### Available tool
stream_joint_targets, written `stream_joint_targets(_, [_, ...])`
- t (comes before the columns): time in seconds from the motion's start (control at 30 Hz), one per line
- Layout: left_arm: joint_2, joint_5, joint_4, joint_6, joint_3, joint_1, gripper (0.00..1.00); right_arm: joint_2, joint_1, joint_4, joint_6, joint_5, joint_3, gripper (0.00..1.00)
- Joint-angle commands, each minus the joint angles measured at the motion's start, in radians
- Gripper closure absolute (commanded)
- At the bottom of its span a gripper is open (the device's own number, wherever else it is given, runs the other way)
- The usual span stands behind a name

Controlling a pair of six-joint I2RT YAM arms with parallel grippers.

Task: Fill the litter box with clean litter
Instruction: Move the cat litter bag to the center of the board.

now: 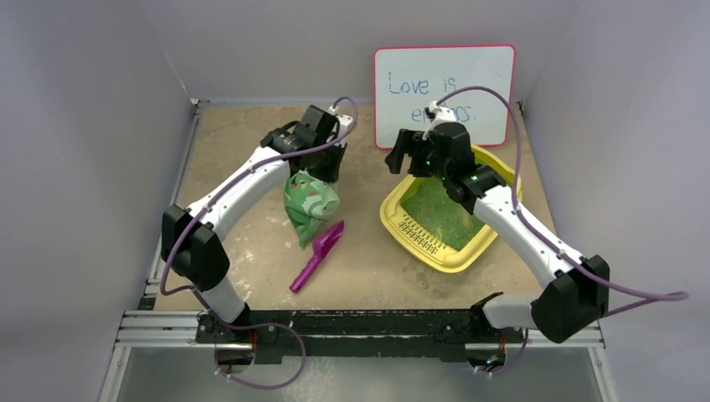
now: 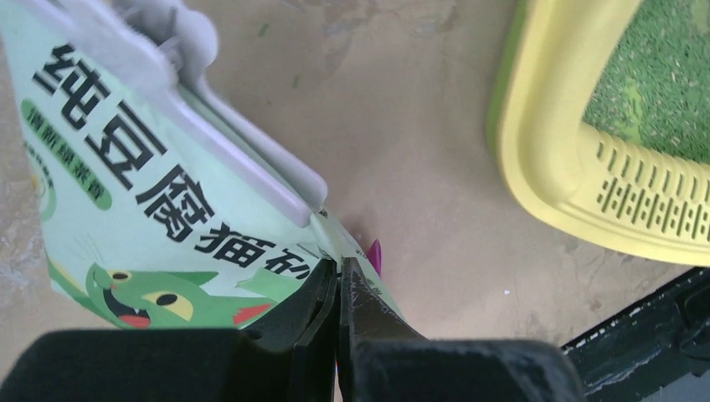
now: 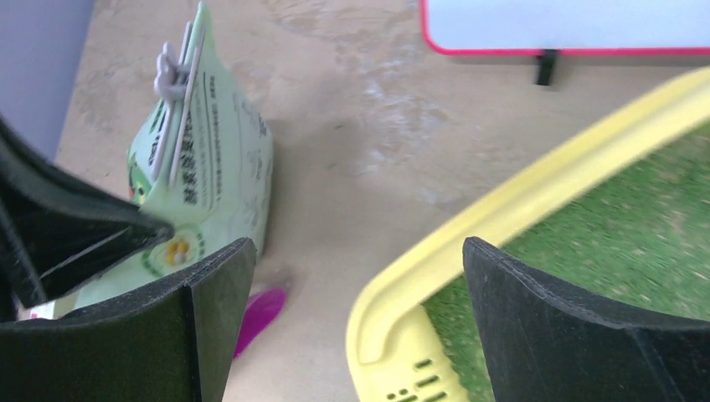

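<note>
My left pincer (image 2: 338, 272) is clamped on the litter bag (image 2: 167, 188) printed "纯豆腐猫". My right pincer (image 3: 356, 251) gapes empty over the yellow litter box (image 1: 456, 262), right of the bag, with green litter (image 1: 439, 213) inside, in front of the "Love is" whiteboard (image 1: 444, 79).

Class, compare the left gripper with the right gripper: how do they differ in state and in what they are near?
The left gripper is shut, pinching the bag; the right gripper is open and holds nothing. The left gripper sits at the top of the bag; the right gripper hangs by the rim of the litter box. Both are black.
</note>
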Motion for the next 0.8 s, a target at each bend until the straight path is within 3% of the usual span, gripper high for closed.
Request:
stream_joint_targets(0.0, [-0.058, 0.036, 0.115, 0.005, 0.035, -0.031, 1.00, -0.072, -0.045, 0.009, -0.008, 0.037, -0.043, 0.04])
stream_joint_targets(0.1, [-0.125, 0.001, 0.099, 0.016, -0.036, -0.033, 1.00, -0.074, -0.072, 0.053, -0.026, -0.064, -0.067, 0.04])
stream_joint_targets(0.3, [-0.306, -0.160, 0.051, 0.015, -0.192, -0.030, 1.00, 0.014, -0.076, 0.270, -0.237, -0.444, -0.079, 0.01])
stream_joint_targets(0.53, [-0.388, -0.237, -0.015, 0.009, -0.235, -0.024, 1.00, 0.198, -0.075, 0.524, -0.638, -0.837, -0.040, 0.01])
stream_joint_targets(0.63, [-0.438, -0.216, -0.006, 0.014, -0.257, -0.023, 1.00, 0.299, -0.070, 0.573, -0.782, -0.901, 0.025, 0.01])
stream_joint_targets(0.7, [-0.451, -0.192, 0.004, 0.035, -0.278, -0.023, 1.00, 0.402, -0.067, 0.492, -0.867, -0.980, 0.160, 0.02])
stream_joint_targets(0.77, [-0.446, -0.201, -0.006, 0.044, -0.280, -0.022, 1.00, 0.521, -0.055, 0.303, -1.003, -1.048, 0.337, 0.04])
